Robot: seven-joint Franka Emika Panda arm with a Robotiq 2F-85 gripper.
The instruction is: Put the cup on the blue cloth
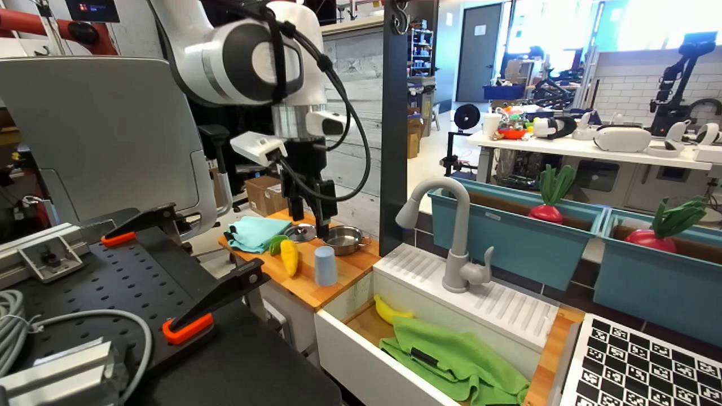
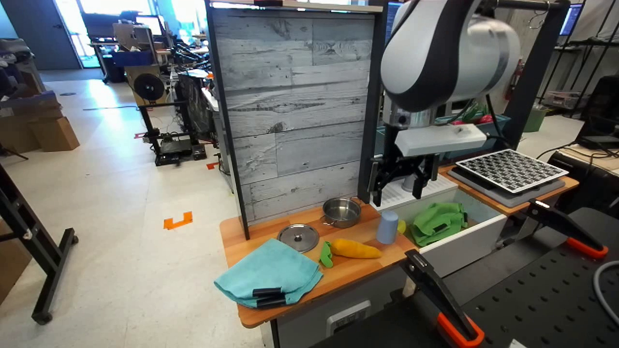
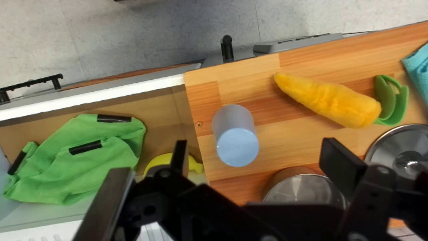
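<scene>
Only the wrist view crops the blue cloth (image 3: 418,65); a counter edge (image 3: 204,147) runs near the cup (image 3: 235,135), gripper (image 2: 397,196) jaws spread above.

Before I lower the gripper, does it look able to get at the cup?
Probably yes: the gripper is open and empty, higher than the cup, and nothing covers the cup. The carrot and pot are both apart from it, so the way looks free.
</scene>
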